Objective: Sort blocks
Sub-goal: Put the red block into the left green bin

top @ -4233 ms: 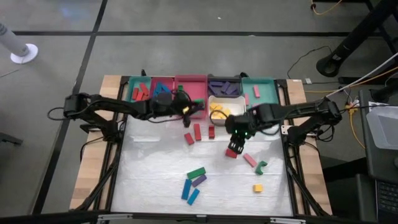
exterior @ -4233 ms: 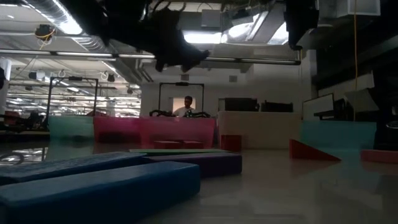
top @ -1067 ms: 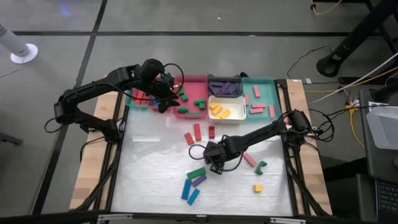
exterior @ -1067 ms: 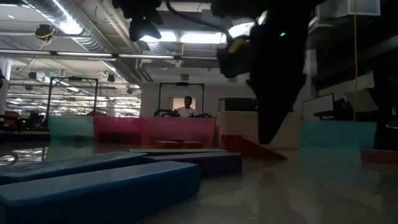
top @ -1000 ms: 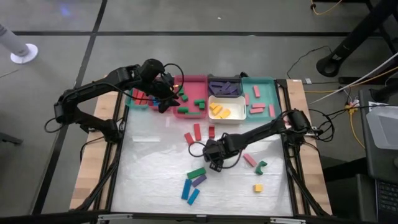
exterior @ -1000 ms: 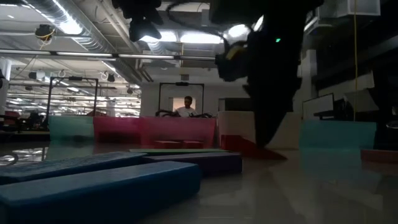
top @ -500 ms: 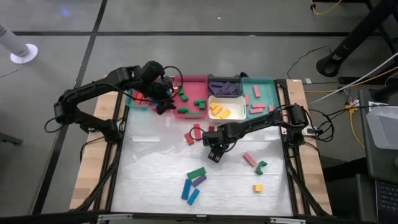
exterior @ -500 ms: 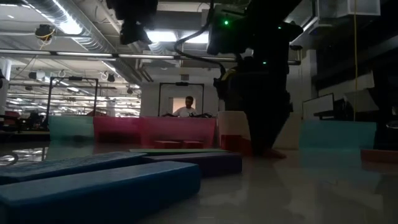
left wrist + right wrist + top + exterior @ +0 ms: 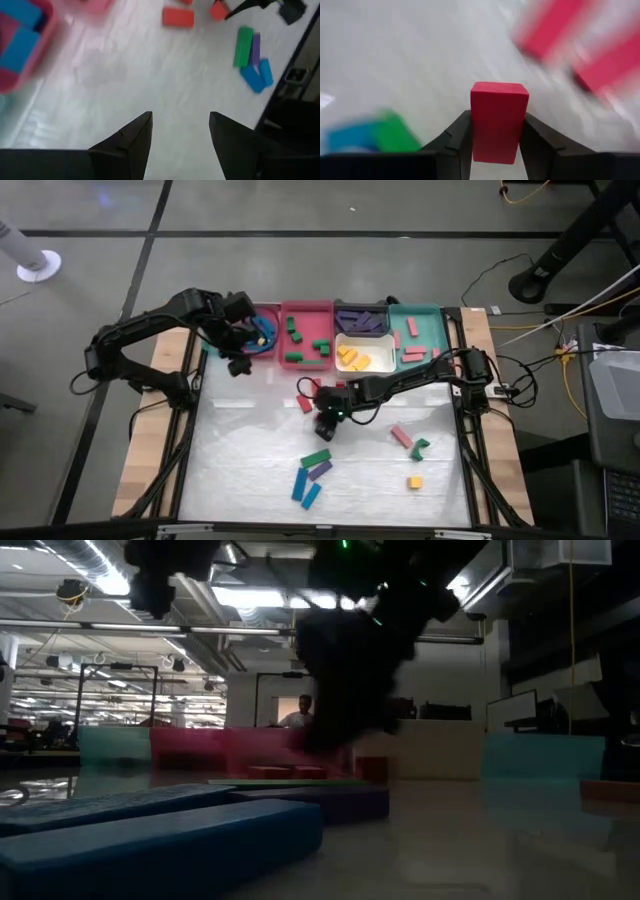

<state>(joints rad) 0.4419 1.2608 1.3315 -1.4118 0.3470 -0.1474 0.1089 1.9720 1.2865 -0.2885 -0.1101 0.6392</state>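
Red block (image 9: 499, 121) sits pinched between the right gripper (image 9: 327, 420) jaws, above mid-worktop (image 9: 250, 470) near other loose blocks (image 9: 316, 458). Left gripper (image 9: 180, 132), jaws spread and holding nothing, hovers beside the trays (image 9: 308, 307)

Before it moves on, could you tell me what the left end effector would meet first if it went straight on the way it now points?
Probably nothing but the bare white mat: the left end effector stands open and empty, and the red block lies farther off, though depth is unclear.

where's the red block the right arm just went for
The small red plastic block sits between the right pincer fingers, mid-table in the high view, beside the loose red blocks below the pink tray.
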